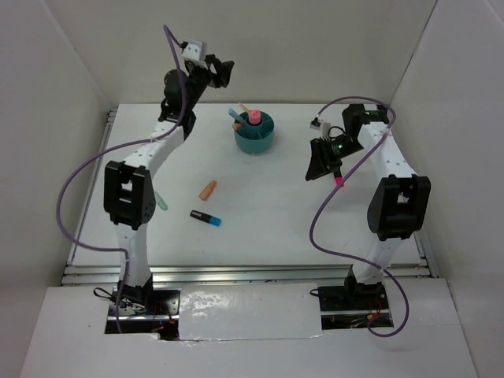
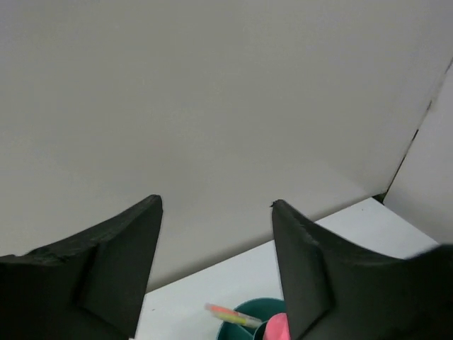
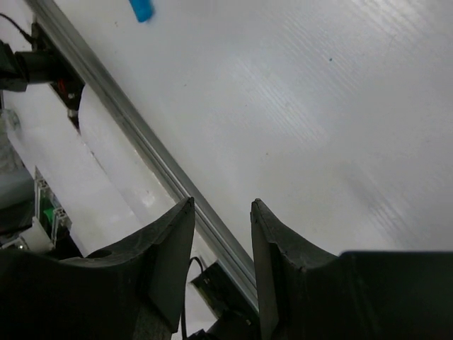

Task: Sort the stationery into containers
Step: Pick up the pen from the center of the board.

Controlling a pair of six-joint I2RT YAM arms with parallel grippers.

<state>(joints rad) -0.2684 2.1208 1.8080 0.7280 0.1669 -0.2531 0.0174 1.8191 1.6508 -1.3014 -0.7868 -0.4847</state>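
aim for the short black marker with a blue cap, flat on the white desk. it lies left of your right end effector, which looks nearer than the raised left end effector. its long axis slants left-to-right, cap pointing right. both end effectors stand apart, nothing seen between.

A white table carries a teal organizer cup at upper centre. An orange stub, a black-and-blue marker and a mint green pen lie centre-left.
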